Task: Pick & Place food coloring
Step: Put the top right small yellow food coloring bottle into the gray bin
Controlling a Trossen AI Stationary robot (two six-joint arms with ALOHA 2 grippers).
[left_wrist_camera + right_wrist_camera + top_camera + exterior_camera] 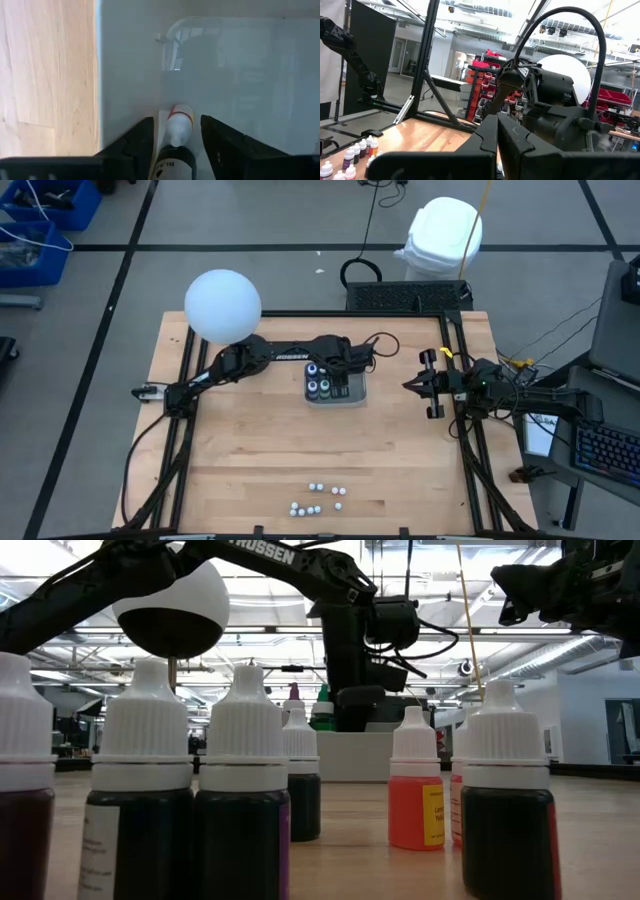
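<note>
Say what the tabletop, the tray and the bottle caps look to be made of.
Tabletop: pale wood, matte, with visible plank seams and grain.
Tray: opaque grey, likely plastic; the surface beneath doesn't show through its walls.
Bottle caps: white, ribbed, probably moulded plastic.

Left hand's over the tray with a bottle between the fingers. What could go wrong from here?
1. The bottle lies between the left hand's fingers, which stand slightly apart from it; if they have just released it, it may roll or tip inside the opaque grey tray.
2. Jars already fill one end of the tray, so the lifting hand could clip them.
3. Remaining bottles cluster tightly near the table edge; picking one may topple its neighbours.
</note>
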